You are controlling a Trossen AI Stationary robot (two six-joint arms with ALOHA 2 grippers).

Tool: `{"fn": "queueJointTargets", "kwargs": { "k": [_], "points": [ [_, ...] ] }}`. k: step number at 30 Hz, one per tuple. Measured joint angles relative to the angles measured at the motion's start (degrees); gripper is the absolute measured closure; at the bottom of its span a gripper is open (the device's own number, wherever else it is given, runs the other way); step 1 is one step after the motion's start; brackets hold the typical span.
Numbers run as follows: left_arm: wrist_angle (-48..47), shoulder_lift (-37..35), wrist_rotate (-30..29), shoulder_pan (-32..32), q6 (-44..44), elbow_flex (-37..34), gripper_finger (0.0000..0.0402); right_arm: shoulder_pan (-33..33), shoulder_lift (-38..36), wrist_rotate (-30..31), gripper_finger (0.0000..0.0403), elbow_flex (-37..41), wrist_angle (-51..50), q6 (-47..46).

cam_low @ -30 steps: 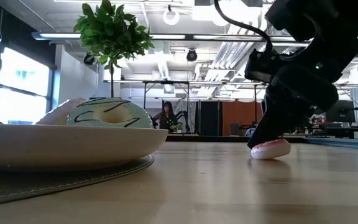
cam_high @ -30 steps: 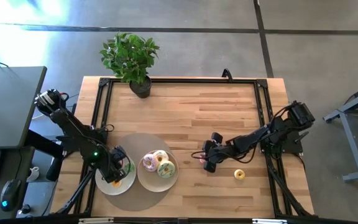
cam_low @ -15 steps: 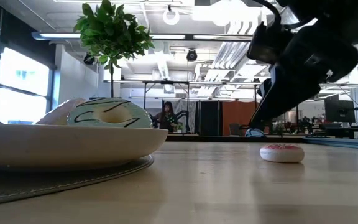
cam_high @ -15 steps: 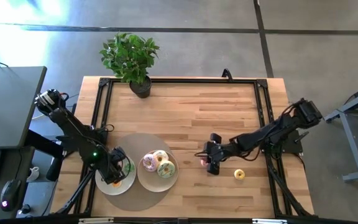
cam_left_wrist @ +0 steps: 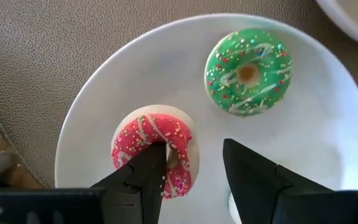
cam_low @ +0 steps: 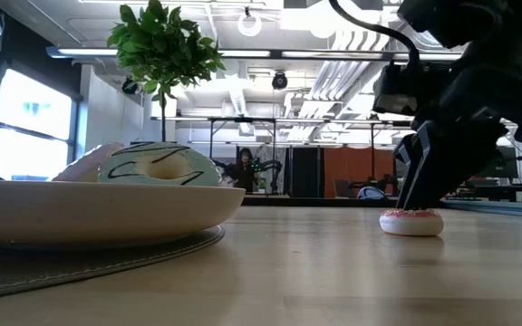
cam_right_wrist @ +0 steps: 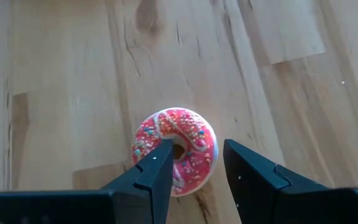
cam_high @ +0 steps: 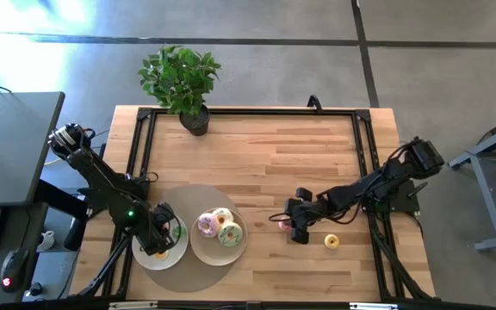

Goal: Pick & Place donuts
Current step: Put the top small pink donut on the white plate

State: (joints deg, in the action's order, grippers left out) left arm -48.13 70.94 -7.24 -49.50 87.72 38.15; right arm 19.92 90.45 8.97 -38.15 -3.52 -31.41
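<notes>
- Where the wooden surface (cam_high: 257,146) lies bare, a red mini donut (cam_right_wrist: 174,149) rests flat; the right gripper (cam_right_wrist: 194,165) jaws stand open, astride it.
- Left gripper (cam_left_wrist: 194,168) jaws, open, straddle a red donut (cam_left_wrist: 154,148) on a white plate (cam_left_wrist: 328,124).
- A potted plant (cam_high: 180,82) occupies the far edge; behind, an open-ceilinged workshop.

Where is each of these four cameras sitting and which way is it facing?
High: overhead, straight down on the table; both arms show.
Low: table height, level across; right arm above a red donut.
Left wrist: down on a plate; left tool open.
Right wrist: down on bare wood; right tool open.
Low and right wrist share that red donut.
</notes>
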Motion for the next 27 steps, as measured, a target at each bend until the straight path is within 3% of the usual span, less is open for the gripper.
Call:
{"fn": "queueJointTargets", "kwargs": {
  "k": [11,15,18,22,25,27],
  "points": [
    [1.45,0.23,-0.49,-0.52,-2.9,0.0,0.0245,0.0,0.0,-0.14,0.0265,-0.02,0.13,0.35],
    [2.26,1.57,0.4,-2.01,-7.59,-0.02,0.0245,0.0,0.0,-0.18,0.0265,-0.02,3.78,3.25],
    [3.28,2.45,0.14,-1.99,-9.05,-0.02,0.0245,0.0,0.02,1.78,0.0265,-0.02,13.69,8.06],
    [4.21,2.6,-2.11,-1.97,-11.11,-0.02,0.0245,-0.53,0.02,9.35,0.0265,-0.03,33.67,19.28],
    [5.43,2.6,-4.52,-1.92,-14.51,0.08,0.0245,-2.76,0.41,5.83,0.0265,-0.13,45.52,26.92],
    [5.2,2.62,-5.77,-1.91,-16.18,0.74,0.0245,-4.74,1.96,1.84,0.0265,-1.2,48.62,27.11]
  ]
}}
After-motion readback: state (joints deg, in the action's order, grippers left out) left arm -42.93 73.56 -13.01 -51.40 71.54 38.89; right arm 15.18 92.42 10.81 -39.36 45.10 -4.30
